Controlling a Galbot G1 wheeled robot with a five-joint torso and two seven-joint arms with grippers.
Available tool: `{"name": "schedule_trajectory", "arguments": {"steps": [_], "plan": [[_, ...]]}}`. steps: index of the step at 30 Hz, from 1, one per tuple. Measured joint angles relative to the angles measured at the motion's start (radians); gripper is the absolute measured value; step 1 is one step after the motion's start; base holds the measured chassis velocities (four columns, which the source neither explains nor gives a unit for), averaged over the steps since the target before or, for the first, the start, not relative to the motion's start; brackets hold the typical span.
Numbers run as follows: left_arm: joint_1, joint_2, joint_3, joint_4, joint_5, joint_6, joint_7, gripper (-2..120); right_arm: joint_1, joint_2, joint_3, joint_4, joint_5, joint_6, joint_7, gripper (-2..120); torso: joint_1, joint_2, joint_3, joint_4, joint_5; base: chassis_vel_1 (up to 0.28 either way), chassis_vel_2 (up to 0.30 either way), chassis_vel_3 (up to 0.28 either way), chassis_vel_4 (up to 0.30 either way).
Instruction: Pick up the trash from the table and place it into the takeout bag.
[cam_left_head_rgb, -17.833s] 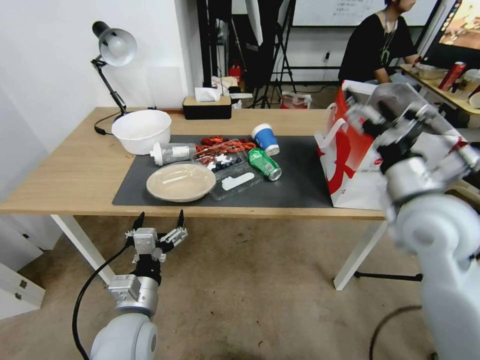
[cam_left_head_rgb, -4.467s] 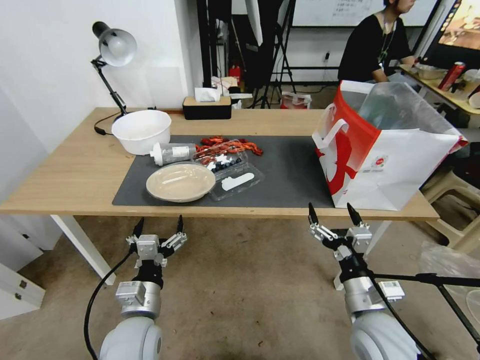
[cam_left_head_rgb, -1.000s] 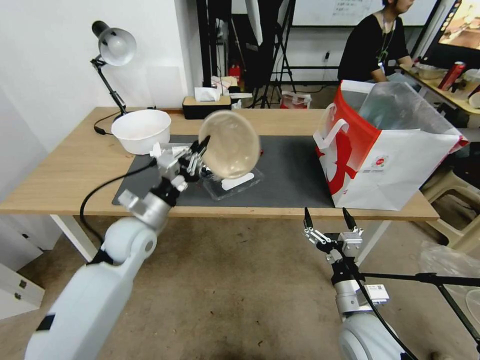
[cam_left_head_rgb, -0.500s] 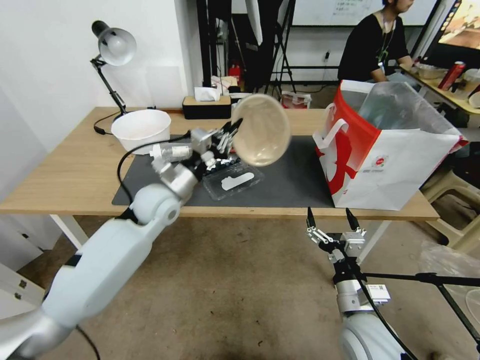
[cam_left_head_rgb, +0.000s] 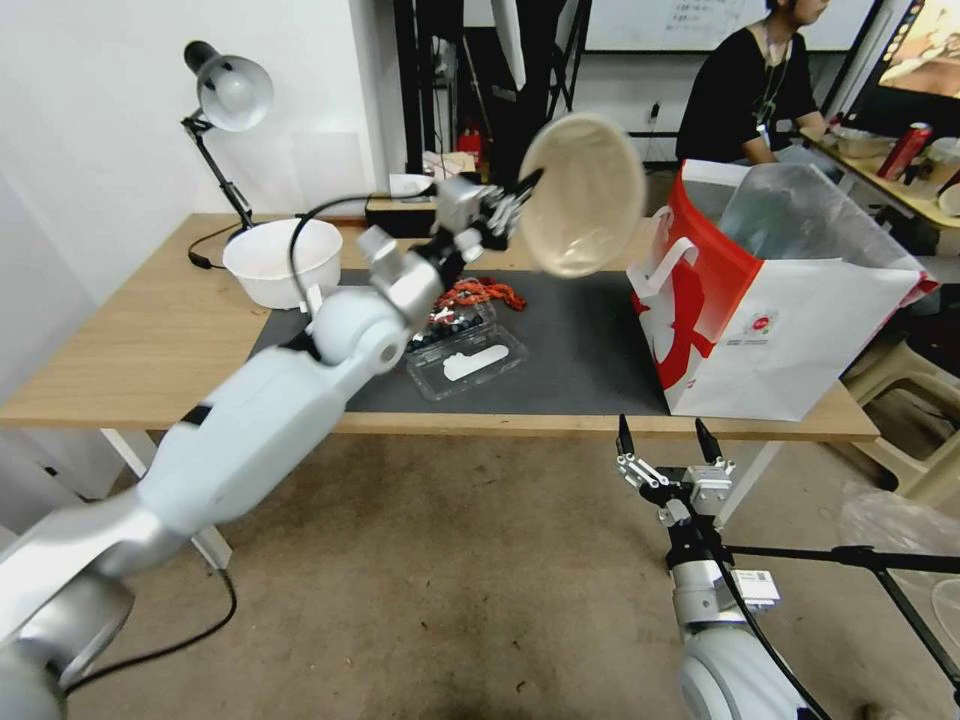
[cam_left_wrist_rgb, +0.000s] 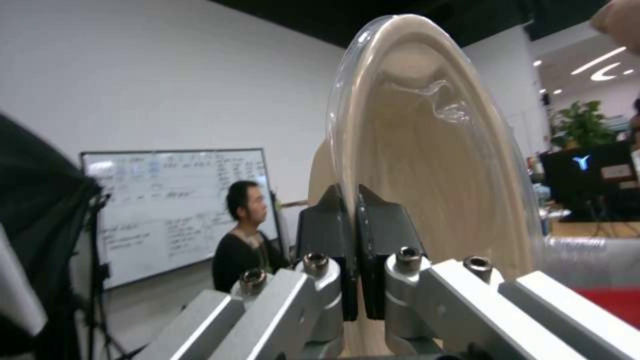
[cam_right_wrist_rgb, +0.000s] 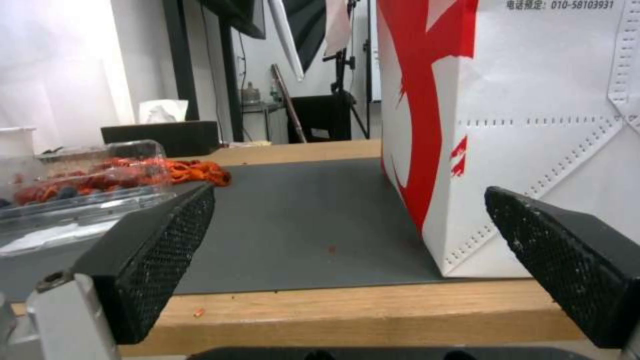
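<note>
My left gripper (cam_left_head_rgb: 530, 185) is shut on the rim of the beige round plate (cam_left_head_rgb: 585, 195), which is held tilted on edge in the air above the table (cam_left_head_rgb: 150, 340), just left of the red-and-white takeout bag (cam_left_head_rgb: 780, 310). In the left wrist view the black fingers (cam_left_wrist_rgb: 377, 220) pinch the plate (cam_left_wrist_rgb: 433, 165) at its edge. A clear clamshell (cam_left_head_rgb: 465, 355) and red scraps (cam_left_head_rgb: 482, 293) lie on the dark mat (cam_left_head_rgb: 580, 350). My right gripper (cam_left_head_rgb: 668, 440) hangs open in front of the table's front edge, facing the bag (cam_right_wrist_rgb: 533, 125) and the clamshell (cam_right_wrist_rgb: 73, 195).
A white bowl (cam_left_head_rgb: 275, 260) and a silver desk lamp (cam_left_head_rgb: 230, 95) stand at the table's back left. A black tissue box (cam_left_head_rgb: 395, 215) sits behind my left arm. The bag's mouth is open, showing a clear plastic bag inside (cam_left_head_rgb: 800, 215).
My left arm has carried the plate up and to the right, from above the mat's middle to beside the bag's top. The right arm has moved down.
</note>
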Motion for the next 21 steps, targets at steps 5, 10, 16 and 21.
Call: {"name": "schedule_trajectory", "arguments": {"steps": [5,10,16,21], "plan": [[-0.1,-0.084,0.054,0.066,-0.019,-0.001,-0.007,0,-0.002,0.005,0.009,0.002,-0.001,0.0,0.002,100,0.0,0.0,0.0,0.0001,-0.0004,0.0,0.0,0.0,0.0],[-0.183,-0.163,0.091,0.142,-0.028,-0.004,-0.008,0,-0.003,0.013,0.014,0.006,-0.002,0.0,0.005,100,0.0,0.0,0.0,0.0003,-0.0002,0.0,0.0,0.0,0.0],[-0.213,-0.213,0.13,0.181,-0.031,-0.007,-0.011,0,-0.002,0.016,0.016,0.006,-0.003,0.001,0.006,100,0.0,0.0,0.0,0.0002,-0.0003,0.0,0.0,0.0,0.0],[-0.22,-0.27,0.162,0.232,-0.019,-0.02,-0.011,0,-0.003,0.016,0.021,0.009,-0.003,0.002,0.009,100,0.0,0.0,0.0,0.0,-0.0004,0.0,0.0,0.0,0.0]]}}
